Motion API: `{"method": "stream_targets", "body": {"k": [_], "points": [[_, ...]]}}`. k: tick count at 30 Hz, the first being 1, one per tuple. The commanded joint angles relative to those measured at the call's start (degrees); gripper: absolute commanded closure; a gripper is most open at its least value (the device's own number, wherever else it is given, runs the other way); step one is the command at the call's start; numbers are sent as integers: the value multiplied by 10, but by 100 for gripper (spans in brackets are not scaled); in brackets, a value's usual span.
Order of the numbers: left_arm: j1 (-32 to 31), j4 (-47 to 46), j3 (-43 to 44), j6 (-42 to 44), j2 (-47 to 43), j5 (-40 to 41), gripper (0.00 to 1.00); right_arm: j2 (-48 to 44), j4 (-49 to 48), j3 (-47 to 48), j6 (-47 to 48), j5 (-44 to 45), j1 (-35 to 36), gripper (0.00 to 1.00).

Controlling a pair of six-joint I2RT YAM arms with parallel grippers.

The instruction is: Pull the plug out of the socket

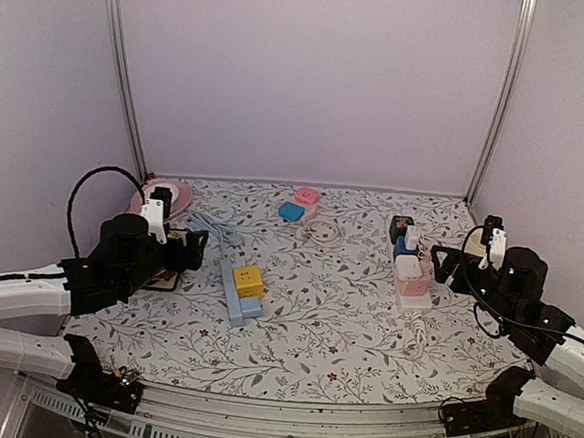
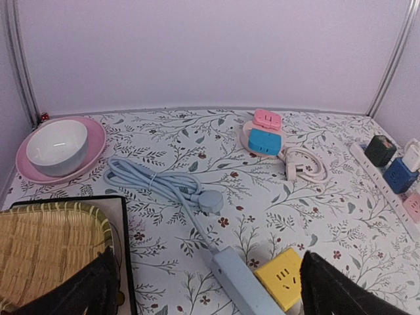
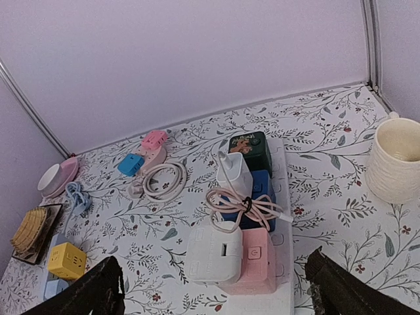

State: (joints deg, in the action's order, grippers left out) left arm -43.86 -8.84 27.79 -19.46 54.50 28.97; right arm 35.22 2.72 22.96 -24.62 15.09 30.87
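Observation:
A white power strip (image 1: 414, 300) lies at the right and also shows in the right wrist view (image 3: 283, 157). It carries a dark green cube (image 3: 249, 144), a blue cube (image 3: 264, 187) with a white charger (image 3: 234, 174), and a pink cube (image 3: 257, 259) with a white adapter (image 3: 213, 252). A light blue strip (image 1: 232, 293) at the left holds a yellow cube plug (image 1: 249, 280); the cube also shows in the left wrist view (image 2: 282, 275). My left gripper (image 1: 195, 248) is open and empty just left of it. My right gripper (image 1: 445, 265) is open and empty just right of the white strip.
A pink strip (image 1: 306, 202) with a blue plug (image 1: 292, 211) and a coiled cord lies at the back middle. A pink plate with a white bowl (image 2: 59, 144) and a bamboo tray (image 2: 46, 249) are at the left. A cream cup (image 3: 396, 157) stands at the far right. Walls enclose three sides.

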Motion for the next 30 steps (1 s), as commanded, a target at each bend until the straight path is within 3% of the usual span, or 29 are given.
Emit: {"method": "stream_targets", "body": {"k": [1, 11, 30], "points": [[9, -22, -21, 4, -22, 9, 3, -11, 21, 11, -4, 24, 3, 1], [-8, 44, -22, -133, -17, -51, 3, -25, 57, 23, -38, -24, 3, 1], [-122, 197, 60, -309, 128, 67, 3, -3, 38, 2, -89, -133, 2, 1]]}}
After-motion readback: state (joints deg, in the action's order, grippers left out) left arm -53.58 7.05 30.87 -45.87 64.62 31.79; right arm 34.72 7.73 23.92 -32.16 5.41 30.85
